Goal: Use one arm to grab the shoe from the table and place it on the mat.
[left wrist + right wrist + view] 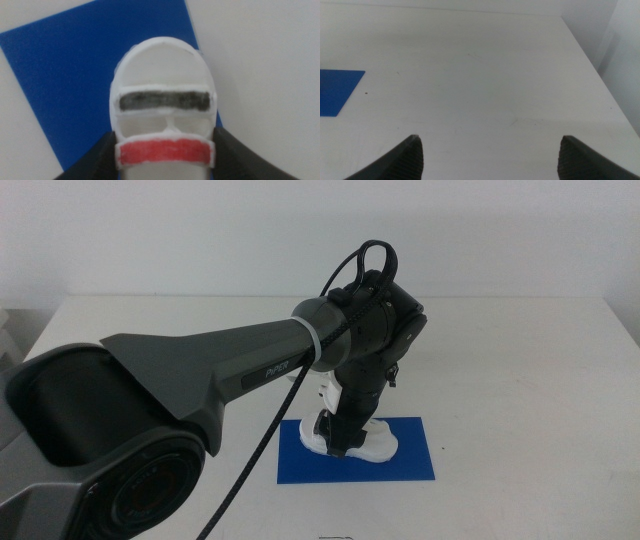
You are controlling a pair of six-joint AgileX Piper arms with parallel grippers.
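left fingers (107,155) clamp shoe (162,95) over mat (65,85).

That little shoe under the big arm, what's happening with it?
The left arm reaches in over the table, and its left gripper has its jaws closed on either side of the shoe, a small white sandal with a black strap and a red strap. The shoe is down at the blue mat, over its left part; whether it already rests there is hard to tell. The right gripper waits off to the side with its jaws wide apart, holding nothing.
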